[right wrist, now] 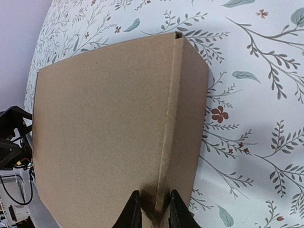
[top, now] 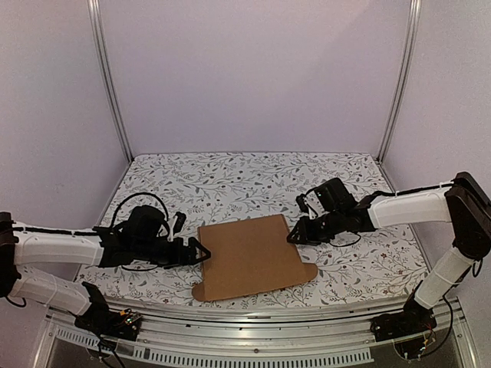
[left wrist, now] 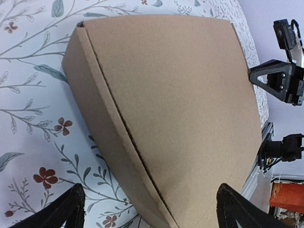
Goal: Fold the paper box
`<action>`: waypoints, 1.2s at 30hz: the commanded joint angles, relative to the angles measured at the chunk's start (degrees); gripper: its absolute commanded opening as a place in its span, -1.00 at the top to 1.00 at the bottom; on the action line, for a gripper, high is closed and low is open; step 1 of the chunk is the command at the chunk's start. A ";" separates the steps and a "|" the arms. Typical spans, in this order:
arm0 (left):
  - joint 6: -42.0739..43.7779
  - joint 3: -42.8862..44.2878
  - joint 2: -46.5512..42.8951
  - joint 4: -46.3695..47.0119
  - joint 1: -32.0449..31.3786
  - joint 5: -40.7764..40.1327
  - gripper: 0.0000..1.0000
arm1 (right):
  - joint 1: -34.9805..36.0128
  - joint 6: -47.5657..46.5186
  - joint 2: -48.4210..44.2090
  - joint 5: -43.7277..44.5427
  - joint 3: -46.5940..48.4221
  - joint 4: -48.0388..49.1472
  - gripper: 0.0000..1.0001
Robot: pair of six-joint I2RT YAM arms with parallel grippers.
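The paper box (top: 249, 257) is plain brown cardboard, lying flat and closed-looking on the floral table cover, with a small tab sticking out at its near right corner. My left gripper (top: 196, 251) is at the box's left edge, open. In the left wrist view its fingertips (left wrist: 71, 209) stand wide apart, with the box's (left wrist: 175, 95) side wall and lid seam between them. My right gripper (top: 295, 234) is at the box's right edge. In the right wrist view it (right wrist: 153, 213) is shut narrowly on the raised edge ridge of the box (right wrist: 104, 128).
The floral table cover (top: 230, 180) runs to white walls at the back and sides. A metal rail (top: 253, 337) runs along the near edge. Black cables (top: 134, 203) loop beside the left arm. Something orange (left wrist: 287, 199) lies beyond the table's edge.
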 commanded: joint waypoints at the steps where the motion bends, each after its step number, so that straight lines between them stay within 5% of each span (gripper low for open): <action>1: -1.21 -0.96 1.54 4.37 1.30 2.75 -0.89 | -0.90 -0.24 -1.17 1.02 -2.74 -2.26 0.69; 12: -3.48 -1.04 7.20 9.20 1.47 5.57 -0.96 | -1.73 -0.15 -3.35 1.79 -6.66 -2.21 0.99; 24: -6.13 -0.70 11.29 10.81 1.56 7.50 -0.99 | -2.86 0.08 -5.06 3.09 -11.33 -1.60 1.00; 36: -13.64 -2.67 17.60 25.29 1.56 11.04 -0.99 | -3.95 1.10 -8.01 4.15 -16.73 -0.09 1.00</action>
